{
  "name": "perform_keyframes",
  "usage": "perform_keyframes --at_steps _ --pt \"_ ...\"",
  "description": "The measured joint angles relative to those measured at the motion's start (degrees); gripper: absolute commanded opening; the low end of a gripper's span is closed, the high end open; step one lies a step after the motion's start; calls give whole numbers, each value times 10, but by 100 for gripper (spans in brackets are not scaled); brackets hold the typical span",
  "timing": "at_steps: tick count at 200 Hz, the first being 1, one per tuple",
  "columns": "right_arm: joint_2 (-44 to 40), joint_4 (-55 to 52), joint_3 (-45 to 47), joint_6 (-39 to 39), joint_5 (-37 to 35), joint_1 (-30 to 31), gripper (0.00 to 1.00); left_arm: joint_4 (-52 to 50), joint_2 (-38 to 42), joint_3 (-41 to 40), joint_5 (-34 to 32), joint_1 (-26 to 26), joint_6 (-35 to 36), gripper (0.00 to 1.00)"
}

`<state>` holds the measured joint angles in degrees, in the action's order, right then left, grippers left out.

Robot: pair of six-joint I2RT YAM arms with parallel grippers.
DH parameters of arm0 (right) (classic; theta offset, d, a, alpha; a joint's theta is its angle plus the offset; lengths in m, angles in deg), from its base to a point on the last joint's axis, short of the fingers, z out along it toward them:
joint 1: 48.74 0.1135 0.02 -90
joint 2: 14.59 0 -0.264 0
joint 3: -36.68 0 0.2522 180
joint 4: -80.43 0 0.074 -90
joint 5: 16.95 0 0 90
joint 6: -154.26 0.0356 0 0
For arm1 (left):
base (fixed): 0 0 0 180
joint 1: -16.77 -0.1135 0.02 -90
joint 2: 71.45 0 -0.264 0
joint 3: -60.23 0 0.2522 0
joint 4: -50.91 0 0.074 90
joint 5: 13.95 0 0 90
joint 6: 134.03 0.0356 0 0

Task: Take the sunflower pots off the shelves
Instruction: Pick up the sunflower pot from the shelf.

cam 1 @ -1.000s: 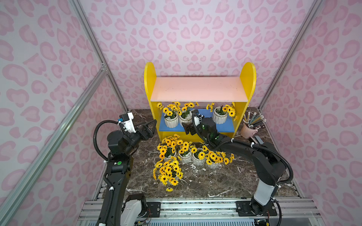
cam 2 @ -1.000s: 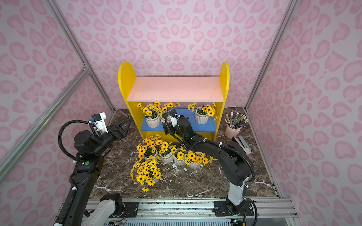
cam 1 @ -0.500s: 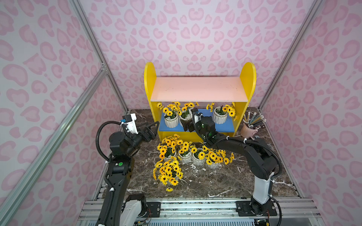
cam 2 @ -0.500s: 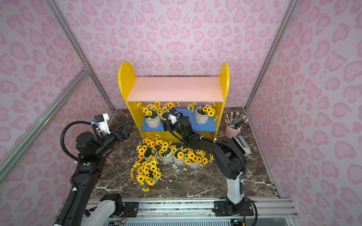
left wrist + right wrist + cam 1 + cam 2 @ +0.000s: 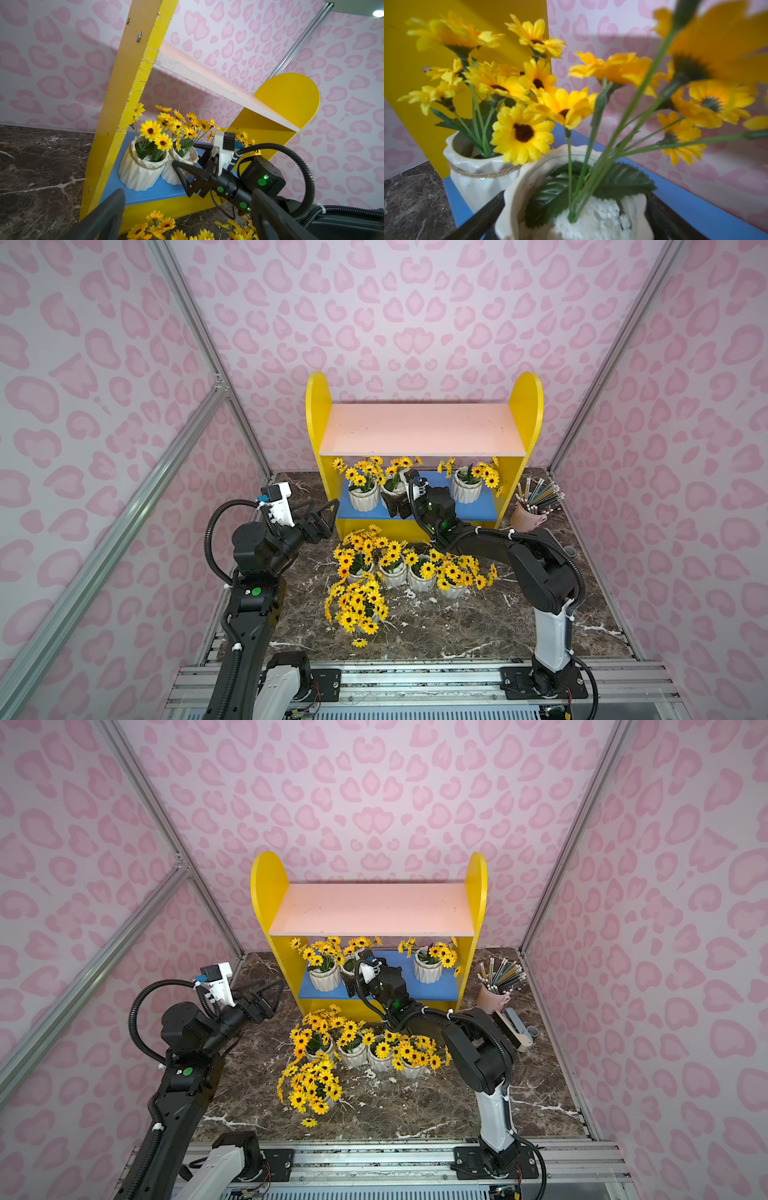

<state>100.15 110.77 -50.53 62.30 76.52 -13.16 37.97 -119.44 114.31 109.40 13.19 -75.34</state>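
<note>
— What do both top views show?
— The right gripper (image 5: 397,502) reaches under the pink board (image 5: 424,429) of the shelves (image 5: 527,406). Its jaws are spread around the middle pot (image 5: 393,488) on the blue board (image 5: 478,510). The left gripper (image 5: 322,517) hangs open and empty beside the side panel (image 5: 318,414).
— And the rest?
— Two more sunflower pots (image 5: 466,489) sit on that board. Five are down on the tabletop (image 5: 436,626), one apparently toppled.
— The left wrist view?
— The neighbour pot (image 5: 141,172) stands just beside the middle one, seemingly touching. Pull one out crookedly and I'd guess the other tips.
— The right wrist view?
— The fingers (image 5: 481,216) flank the white rim without squeezing, as far as I can tell. The stems (image 5: 593,133) fan overhead; lifted too high, they could snag the pink board.
</note>
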Motion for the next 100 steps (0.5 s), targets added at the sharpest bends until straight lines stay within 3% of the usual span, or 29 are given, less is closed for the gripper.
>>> perform_keyframes --at_steps 100 --pt "10 20 4 -13 10 -1 90 -2 0 0 -8 0 12 96"
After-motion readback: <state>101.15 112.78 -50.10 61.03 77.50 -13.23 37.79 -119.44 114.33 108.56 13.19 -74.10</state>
